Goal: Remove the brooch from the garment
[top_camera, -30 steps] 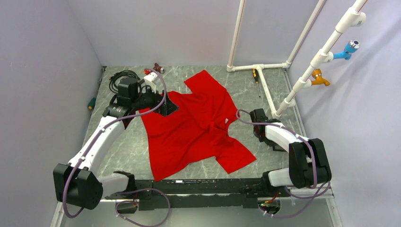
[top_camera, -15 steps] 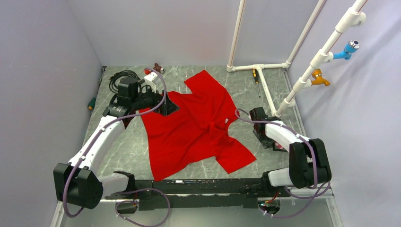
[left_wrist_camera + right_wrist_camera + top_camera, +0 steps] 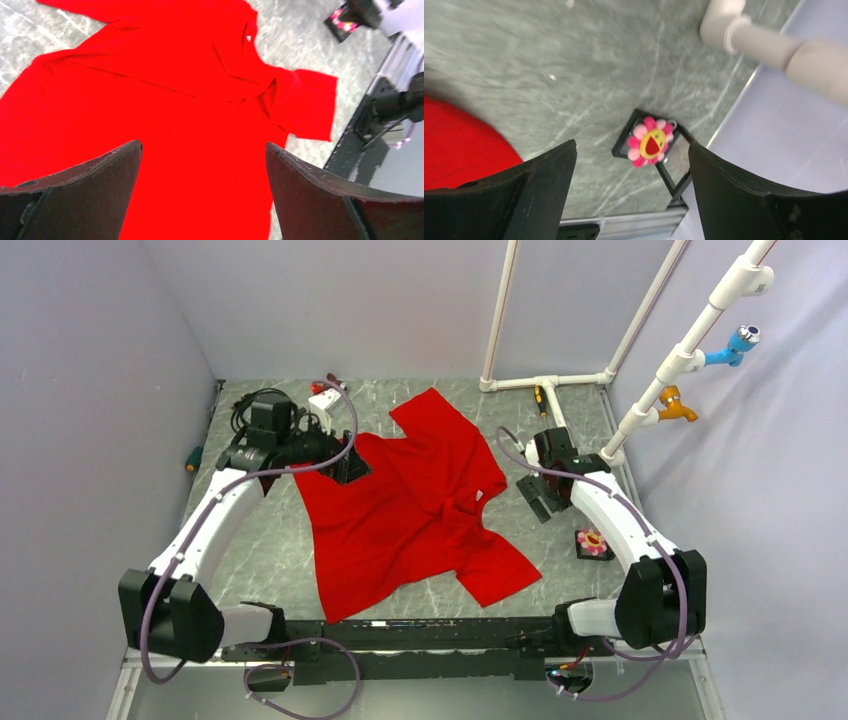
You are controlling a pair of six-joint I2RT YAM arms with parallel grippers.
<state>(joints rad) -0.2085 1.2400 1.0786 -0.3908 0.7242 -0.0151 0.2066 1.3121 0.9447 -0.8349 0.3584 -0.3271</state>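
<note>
Brooch (image 3: 653, 141) located: pink petals, yellow centre, lying face up on a small black square base (image 3: 626, 130) on the grey marbled table (image 3: 260, 550), toward the right edge, near the foot of the white pipe frame (image 3: 600, 462). It is well apart from the garment (image 3: 420, 505), with bare table between them. Garment: red T-shirt spread mostly flat, some creasing around the neck where the white label (image 3: 248, 37) shows; no pin visible anywhere on the cloth in the overhead or left wrist views. Right gripper (image 3: 538, 502): fingers spread wide, nothing between them, hanging over the bare table between the shirt's neck side and the brooch (its wrist view looks straight down at the flower, framed between the two fingers). Left gripper (image 3: 203, 146): likewise spread apart and empty, held well above the far left corner of the shirt; its fingers do not touch the cloth. Judgement on progress: the removal itself looks complete, since the brooch is off the shirt, set down and let go. Nothing of the task proper appears left; at most the arms need to pull back to the near edge.
</note>
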